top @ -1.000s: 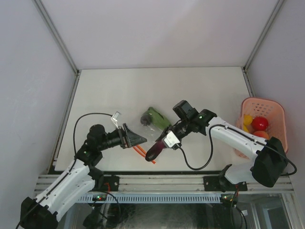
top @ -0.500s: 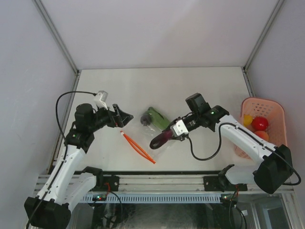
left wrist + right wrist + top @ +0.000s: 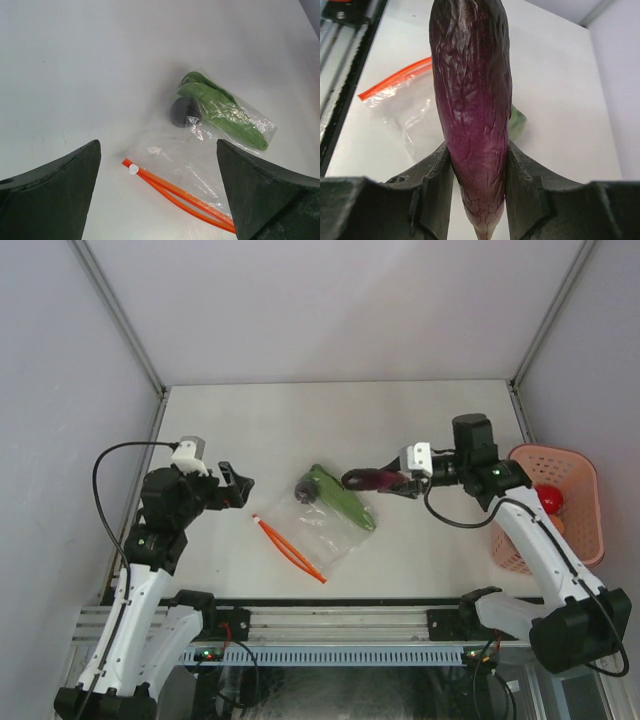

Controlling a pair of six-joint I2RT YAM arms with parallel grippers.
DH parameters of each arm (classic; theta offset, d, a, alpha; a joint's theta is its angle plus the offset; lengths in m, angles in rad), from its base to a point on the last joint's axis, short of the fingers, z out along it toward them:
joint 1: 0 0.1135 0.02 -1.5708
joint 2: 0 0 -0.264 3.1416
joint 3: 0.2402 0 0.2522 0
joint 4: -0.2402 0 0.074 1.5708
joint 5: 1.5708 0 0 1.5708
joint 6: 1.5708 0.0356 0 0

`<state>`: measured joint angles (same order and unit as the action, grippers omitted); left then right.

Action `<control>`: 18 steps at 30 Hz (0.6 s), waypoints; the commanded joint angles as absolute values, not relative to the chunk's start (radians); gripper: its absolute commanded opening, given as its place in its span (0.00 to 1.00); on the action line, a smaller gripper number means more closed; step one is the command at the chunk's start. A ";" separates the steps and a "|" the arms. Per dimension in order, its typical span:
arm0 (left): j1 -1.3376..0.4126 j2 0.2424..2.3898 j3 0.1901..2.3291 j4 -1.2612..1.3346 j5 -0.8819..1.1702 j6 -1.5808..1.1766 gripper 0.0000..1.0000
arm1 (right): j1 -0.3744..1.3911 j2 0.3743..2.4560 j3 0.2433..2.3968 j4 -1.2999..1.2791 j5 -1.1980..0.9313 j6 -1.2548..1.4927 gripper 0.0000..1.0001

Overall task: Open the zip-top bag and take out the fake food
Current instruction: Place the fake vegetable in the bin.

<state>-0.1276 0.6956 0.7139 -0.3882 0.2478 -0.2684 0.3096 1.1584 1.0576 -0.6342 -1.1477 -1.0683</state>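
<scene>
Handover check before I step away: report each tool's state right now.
Left tool: open, holding nothing.
Right tool: closed on the dark purple eggplant.

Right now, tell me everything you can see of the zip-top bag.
The zip-top bag is clear, crinkly plastic, lying flat on the white table between the two arms. A red-orange zip strip runs along its near-left edge, with a small white slider at one end; its two tracks look parted. A long green toy vegetable lies inside at the far end, beside a dark round piece. The left claw, open, and the right claw, shut on a purple toy eggplant, both stand clear of it.
</scene>
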 commanded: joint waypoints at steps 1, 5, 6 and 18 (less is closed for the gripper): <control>-0.123 0.684 0.728 -0.384 0.221 -0.232 1.00 | 0.185 1.075 1.098 -0.540 -1.159 -0.866 0.00; -0.122 0.666 0.724 -0.386 0.216 -0.232 1.00 | 0.047 1.033 1.097 -0.489 -1.165 -0.741 0.00; -0.122 0.661 0.724 -0.387 0.214 -0.232 1.00 | 0.013 1.021 1.097 -0.479 -1.167 -0.716 0.00; -0.122 0.638 0.718 -0.379 0.234 -0.236 1.00 | -0.358 0.907 1.097 -0.426 -1.136 -0.485 0.00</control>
<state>-0.1276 0.6666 0.7139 -0.4068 0.2298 -0.2577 -0.2722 0.9424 1.0576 -0.4671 -1.1458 -0.5964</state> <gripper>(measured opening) 0.997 0.382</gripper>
